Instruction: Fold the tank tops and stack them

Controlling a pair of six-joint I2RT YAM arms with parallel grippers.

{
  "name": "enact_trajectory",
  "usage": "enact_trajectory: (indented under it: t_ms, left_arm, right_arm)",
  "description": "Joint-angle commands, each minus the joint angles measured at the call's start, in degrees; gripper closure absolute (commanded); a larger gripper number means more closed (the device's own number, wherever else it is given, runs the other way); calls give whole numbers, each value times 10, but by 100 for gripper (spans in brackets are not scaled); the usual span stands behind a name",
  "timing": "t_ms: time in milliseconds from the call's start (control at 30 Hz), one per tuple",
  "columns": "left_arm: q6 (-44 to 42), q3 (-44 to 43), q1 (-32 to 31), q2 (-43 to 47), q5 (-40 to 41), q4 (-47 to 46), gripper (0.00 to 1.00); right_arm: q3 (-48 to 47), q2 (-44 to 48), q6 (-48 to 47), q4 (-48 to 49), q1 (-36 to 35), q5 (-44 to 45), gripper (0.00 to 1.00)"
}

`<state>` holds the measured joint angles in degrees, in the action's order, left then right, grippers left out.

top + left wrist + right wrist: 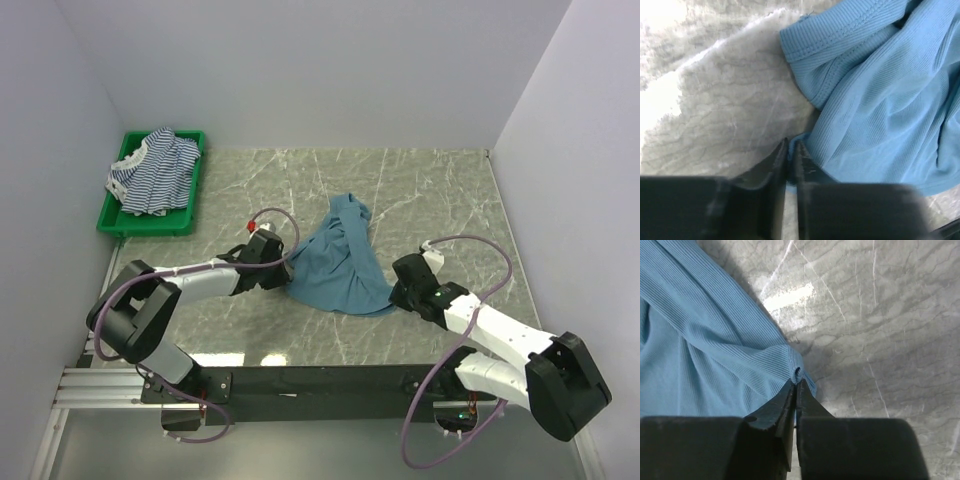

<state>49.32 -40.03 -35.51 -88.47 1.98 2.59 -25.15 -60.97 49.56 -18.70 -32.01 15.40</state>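
Note:
The teal-blue tank top (340, 262) lies bunched in the middle of the marble table. My left gripper (287, 270) is shut on its left edge, seen up close in the left wrist view (791, 145) with blue cloth (880, 110) between the fingers. My right gripper (395, 293) is shut on the top's right corner, seen in the right wrist view (796, 382) pinching a fold of ribbed cloth (705, 350). The thin blue-and-white striped top (155, 170) lies crumpled in the green bin (192, 205) at the back left. The wide black-and-white striped top is not distinguishable.
The marble table (430, 190) is walled in by white panels on the left, back and right. The green bin stands against the left wall. Purple cables loop from both arms over the near part of the table.

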Motion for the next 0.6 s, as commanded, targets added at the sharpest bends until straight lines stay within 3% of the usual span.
enact_trajectory:
  t_ms: [0,33,300,567]
  left_arm:
    - [-4,-4,-6,2,9,45,94]
    - [-4,-4,-6,15,7,45,100]
    - [-5,-52,-5,115,55,130,99]
    - [-21,-245,-1,261,146,267,100]
  right_arm:
    - [-27,24,-9,-3,8,23,100]
    - [-31,29,-15,-7,10,25,100]
    - [-117,95,-49,-50,30,42,100]
    - [-321,171,-105,-83,30,27,100]
